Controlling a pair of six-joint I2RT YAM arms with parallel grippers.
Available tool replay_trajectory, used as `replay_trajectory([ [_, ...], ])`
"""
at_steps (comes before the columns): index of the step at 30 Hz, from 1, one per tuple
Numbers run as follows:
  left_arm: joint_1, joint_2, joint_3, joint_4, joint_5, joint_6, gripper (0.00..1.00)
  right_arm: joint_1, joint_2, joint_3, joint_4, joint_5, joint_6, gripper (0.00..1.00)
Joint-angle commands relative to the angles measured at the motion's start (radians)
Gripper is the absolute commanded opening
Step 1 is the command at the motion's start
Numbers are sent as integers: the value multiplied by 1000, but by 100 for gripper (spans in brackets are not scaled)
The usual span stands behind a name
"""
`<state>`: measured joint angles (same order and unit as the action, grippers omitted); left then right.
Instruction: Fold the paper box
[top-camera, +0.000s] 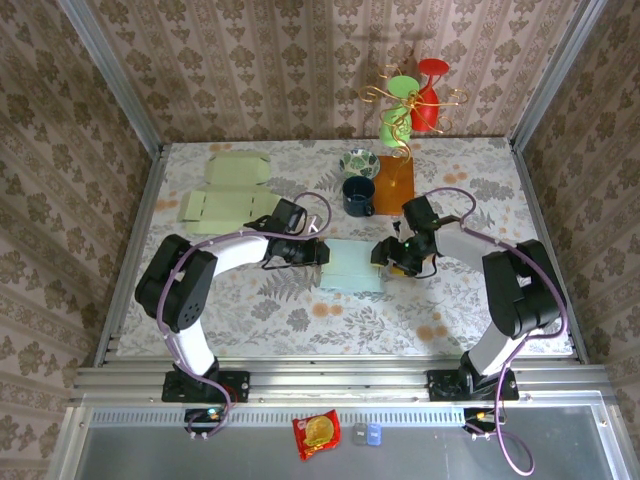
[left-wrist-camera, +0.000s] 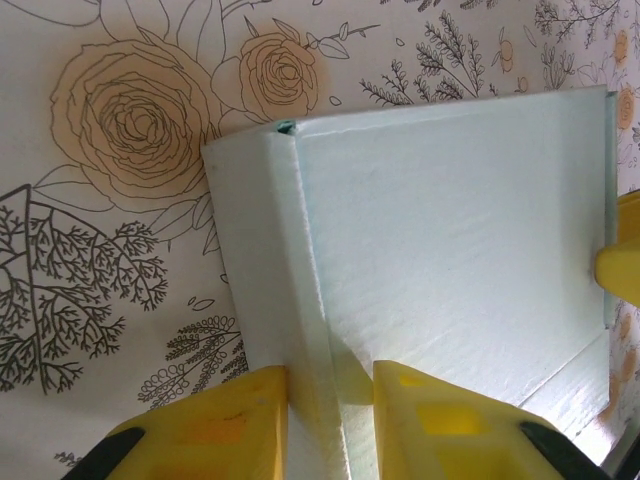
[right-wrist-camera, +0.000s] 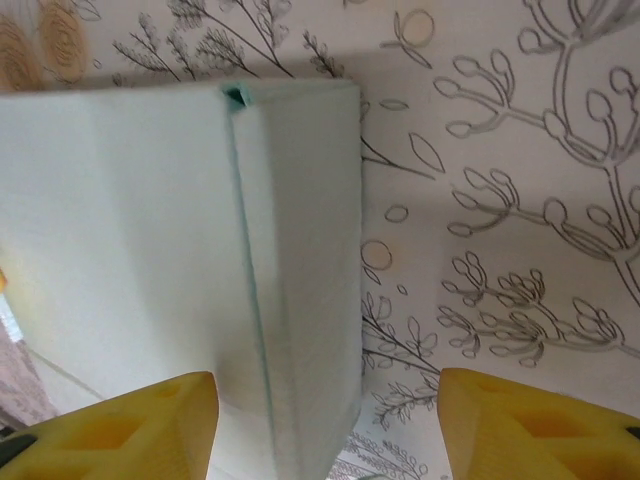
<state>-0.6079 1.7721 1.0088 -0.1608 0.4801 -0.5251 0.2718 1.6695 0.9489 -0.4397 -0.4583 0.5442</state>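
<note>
The paper box (top-camera: 350, 266) lies mid-frame on the floral desk (top-camera: 250, 320) in the overhead view, flanked by both arms. The left jaws pinch its raised side wall; the right jaws stand spread around the opposite wall, gripping nothing. With that side unheld, the wall could spring flat, or a tug from the left could drag the light box askew.
</note>
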Motion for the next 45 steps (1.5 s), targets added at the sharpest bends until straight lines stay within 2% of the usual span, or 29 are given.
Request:
replay_trajectory([
  [1, -6, 4, -9, -62, -5, 26, 26, -8, 17, 5, 49, -84, -28, 64],
  [6, 8, 4, -21, -53, 8, 15, 24, -13, 34, -3, 72, -138, -35, 69],
  [11, 66, -8, -83, 5, 60, -24, 23, -15, 35, -11, 97, -182, -27, 72],
  [18, 91, -8, -89, -16, 69, 0, 23, -18, 47, -16, 133, -231, -16, 76],
  [19, 91, -7, -91, -12, 68, -1, 23, -18, 50, -22, 159, -250, -3, 81],
  [21, 91, -4, -94, -4, 71, -7, 23, -16, 55, -30, 202, -281, 30, 82],
  [28, 91, 7, -94, 11, 72, -15, 23, 13, 61, -63, 349, -325, 151, 74],
  [38, 88, 11, -90, 38, 78, -32, 23, 64, 43, -99, 553, -301, 366, 59],
  [45, 85, 12, -87, 42, 81, -33, 23, 68, 28, -102, 567, -277, 411, 53],
])
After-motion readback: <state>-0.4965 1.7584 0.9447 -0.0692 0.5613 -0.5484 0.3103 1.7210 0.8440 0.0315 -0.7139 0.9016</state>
